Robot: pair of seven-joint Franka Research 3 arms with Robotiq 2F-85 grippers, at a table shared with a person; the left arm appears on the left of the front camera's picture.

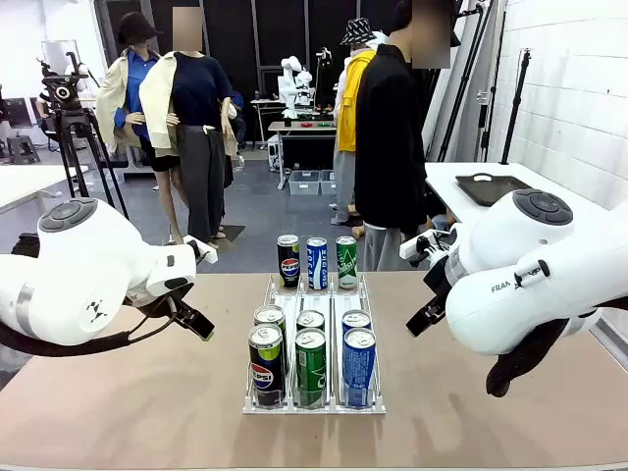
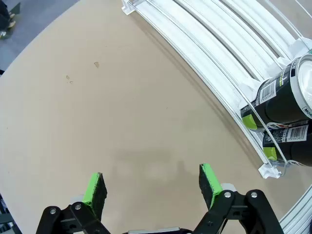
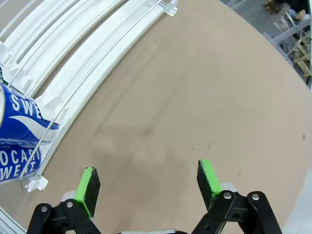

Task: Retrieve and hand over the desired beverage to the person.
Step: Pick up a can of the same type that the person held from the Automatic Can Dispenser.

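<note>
Nine cans (image 1: 311, 368), smooth metal cylinders with silver pull-tab lids, stand upright in a white rack (image 1: 294, 408) of three narrow lanes with thin wire rails. The rack sits in the middle of the table (image 1: 147, 392), whose top is flat, matte and tan, with a few faint scuffs.

Three cans, one black, one blue and one green, line the rack's far end, one to each lane. The other six crowd the near end in two rows, again black, green and blue across the front. The middle of each lane is bare white plastic.

My left pincer (image 2: 151, 181) hangs over bare table just beside the rack. Its jaws are spread wide and hold nothing, and its flat, bright green pads (image 2: 95, 189) sit on black jointed links. From my left wrist I see two black cans with barcodes pressed against the end of a lane.

My right pincer (image 3: 146, 183) is likewise open and empty above the table on the rack's other side, near a glossy blue can with white lettering.

The person (image 1: 391, 128) stands at the far edge, to the right of the rack, in a long black jacket (image 1: 388, 186).
</note>
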